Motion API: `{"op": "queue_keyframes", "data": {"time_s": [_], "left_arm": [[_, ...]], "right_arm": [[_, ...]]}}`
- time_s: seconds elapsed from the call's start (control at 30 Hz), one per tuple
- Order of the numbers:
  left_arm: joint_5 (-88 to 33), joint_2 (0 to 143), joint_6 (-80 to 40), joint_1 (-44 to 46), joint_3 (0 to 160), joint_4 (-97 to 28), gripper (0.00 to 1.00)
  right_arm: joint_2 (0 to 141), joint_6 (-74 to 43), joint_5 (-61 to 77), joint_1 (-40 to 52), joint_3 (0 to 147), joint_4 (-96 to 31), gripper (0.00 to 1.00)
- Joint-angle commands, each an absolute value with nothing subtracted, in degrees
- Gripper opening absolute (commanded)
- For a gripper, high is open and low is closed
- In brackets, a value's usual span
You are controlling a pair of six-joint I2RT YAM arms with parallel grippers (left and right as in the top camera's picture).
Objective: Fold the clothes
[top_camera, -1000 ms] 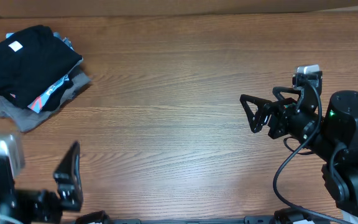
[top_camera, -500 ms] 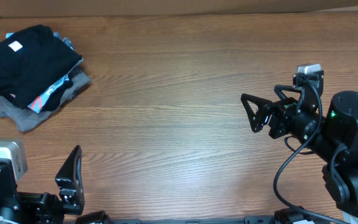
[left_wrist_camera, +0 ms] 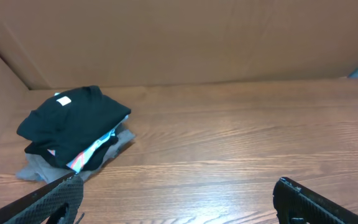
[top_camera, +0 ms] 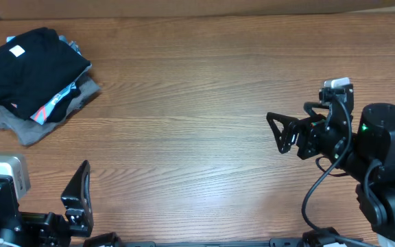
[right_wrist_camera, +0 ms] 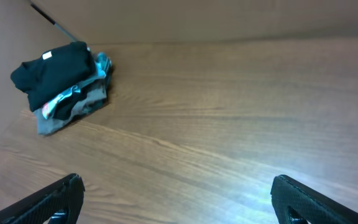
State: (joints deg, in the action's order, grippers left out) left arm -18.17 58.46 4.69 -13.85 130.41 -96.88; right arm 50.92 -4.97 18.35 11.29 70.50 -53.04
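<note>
A stack of folded clothes [top_camera: 36, 79] lies at the table's far left corner, a black garment with a white label on top, a teal and red one and a grey one under it. It also shows in the left wrist view [left_wrist_camera: 73, 127] and the right wrist view [right_wrist_camera: 64, 84]. My left gripper [left_wrist_camera: 179, 202] is open and empty at the front left edge, well below the stack. My right gripper [right_wrist_camera: 179, 199] is open and empty over bare wood at the right; in the overhead view it [top_camera: 280, 132] points left.
The wooden table [top_camera: 197, 103] stretches between the arms. A cardboard wall [left_wrist_camera: 179, 37] stands along the table's back edge and left side. The right arm's base [top_camera: 389, 165] and cable sit at the right edge.
My left arm has not moved. My right gripper has shifted slightly down and toward the front. The clothes stack has not moved.
</note>
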Motion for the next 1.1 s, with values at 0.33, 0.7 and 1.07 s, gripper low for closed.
{"op": "queue_keyframes", "data": {"time_s": [0.33,0.7,1.07], "left_arm": [[-17.74,58.43,4.71,-13.47,130.06,-96.79,1.00],[-17.74,58.43,4.71,-13.47,130.06,-96.77,1.00],[-17.76,58.43,4.71,-13.47,130.06,-96.79,1.00]], "right_arm": [[45.69,0.47,8.32,11.11,71.66,-55.42,1.00],[32.88,0.45,6.24,7.22,49.17,-31.90,1.00],[15.05,0.23,7.57,1.67,24.97,-21.19,1.00]]}}
